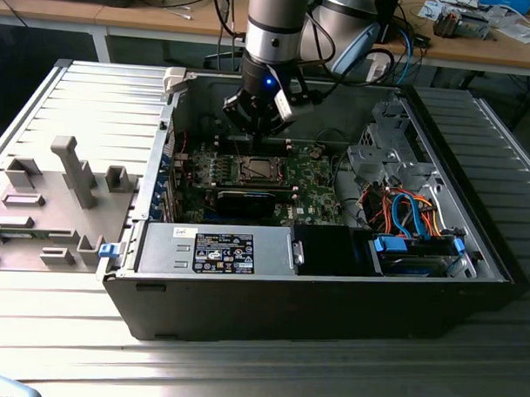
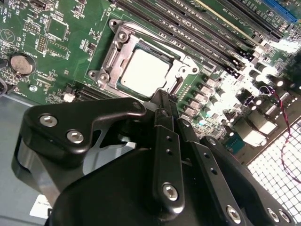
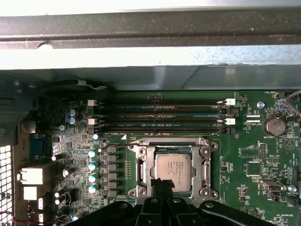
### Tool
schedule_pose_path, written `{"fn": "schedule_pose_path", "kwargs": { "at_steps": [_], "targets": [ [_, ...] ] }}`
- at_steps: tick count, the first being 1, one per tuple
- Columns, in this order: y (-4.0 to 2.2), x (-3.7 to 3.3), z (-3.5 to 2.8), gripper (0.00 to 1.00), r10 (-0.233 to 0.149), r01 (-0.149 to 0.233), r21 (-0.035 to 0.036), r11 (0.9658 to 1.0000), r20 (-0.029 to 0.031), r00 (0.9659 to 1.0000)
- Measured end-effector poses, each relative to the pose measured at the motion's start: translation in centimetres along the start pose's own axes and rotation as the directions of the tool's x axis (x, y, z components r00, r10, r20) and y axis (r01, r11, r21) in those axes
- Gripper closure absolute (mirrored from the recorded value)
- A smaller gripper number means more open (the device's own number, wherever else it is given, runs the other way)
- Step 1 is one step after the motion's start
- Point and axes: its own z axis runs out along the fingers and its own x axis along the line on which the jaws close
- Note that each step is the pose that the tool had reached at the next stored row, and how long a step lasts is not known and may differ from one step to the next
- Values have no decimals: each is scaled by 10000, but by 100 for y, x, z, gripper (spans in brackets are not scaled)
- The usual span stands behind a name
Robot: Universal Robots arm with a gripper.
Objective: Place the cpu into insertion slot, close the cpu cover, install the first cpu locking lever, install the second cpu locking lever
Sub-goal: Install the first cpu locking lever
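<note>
Over the open computer case, near the upper middle of the exterior view, the gripper hangs just above the green motherboard. Both wrist views show its fingers pressed narrowly together with nothing between them, their tips at the edge of the insertion slot. The cpu already lies flat in that slot, its silvery top showing through the square window of the cpu cover, which lies down around it. Long memory slots run beside the socket.
</note>
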Motion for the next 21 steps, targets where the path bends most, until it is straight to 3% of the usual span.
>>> {"fn": "schedule_pose_path", "kwargs": {
  "at_steps": [7, 21],
  "targets": [
    [0, 17, 1, 89, 0, 0, -3, 10000, 0, 10000],
    [1, 22, 1, 89, -3, 3, -91, 10000, 0, 10000]
  ]
}}
